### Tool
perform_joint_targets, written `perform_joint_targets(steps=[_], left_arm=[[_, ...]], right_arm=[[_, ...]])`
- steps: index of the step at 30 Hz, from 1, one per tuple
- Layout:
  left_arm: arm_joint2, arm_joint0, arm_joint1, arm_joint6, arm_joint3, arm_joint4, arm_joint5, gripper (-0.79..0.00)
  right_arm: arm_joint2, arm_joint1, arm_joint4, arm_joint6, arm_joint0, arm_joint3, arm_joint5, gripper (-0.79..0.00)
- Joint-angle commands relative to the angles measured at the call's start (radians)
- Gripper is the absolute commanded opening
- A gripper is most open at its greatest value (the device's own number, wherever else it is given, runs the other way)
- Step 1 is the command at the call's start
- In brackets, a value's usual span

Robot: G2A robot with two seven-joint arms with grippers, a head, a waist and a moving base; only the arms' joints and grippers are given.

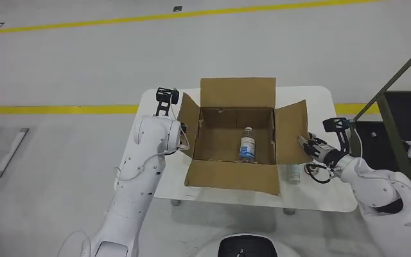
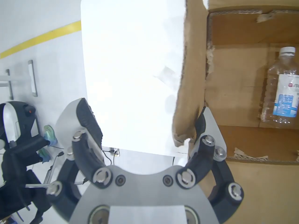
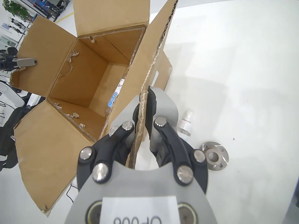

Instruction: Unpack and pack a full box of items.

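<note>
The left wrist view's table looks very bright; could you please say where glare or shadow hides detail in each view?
Left wrist view: the table is blown out to plain white, though the bottle in the box reads well. Right wrist view: even light, a soft shadow on the table beside the box flap held by the right gripper. Top view: evenly lit, no glare.

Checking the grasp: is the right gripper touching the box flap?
Touching. The right wrist view shows the right gripper clamped shut on the flap, one finger on each face.
</note>
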Motion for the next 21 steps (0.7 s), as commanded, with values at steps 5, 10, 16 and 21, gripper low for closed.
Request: perform_joint_targets(steps=[5, 10, 16, 21], left_arm=[[-0.026, 0.010, 0.000, -0.007, 0.046, 0.033, 0.021, 0.000], [-0.030, 0.022, -0.003, -0.018, 0.058, 0.050, 0.018, 0.000], [-0.026, 0.024, -0.011, -0.026, 0.080, 0.059, 0.026, 0.000], [-0.029, 0.021, -0.017, -0.015, 0.097, 0.061, 0.029, 0.000]], right_arm=[[-0.009, 0.003, -0.006, -0.004, 0.003, 0.016, 0.001, -0.785], [-0.022, 0.006, -0.019, -0.002, 0.008, 0.033, 0.002, -0.785], [-0.031, 0.009, -0.028, -0.007, 0.011, 0.050, 0.003, -0.785], [-0.032, 0.012, -0.033, -0.009, 0.013, 0.056, 0.005, -0.616]])
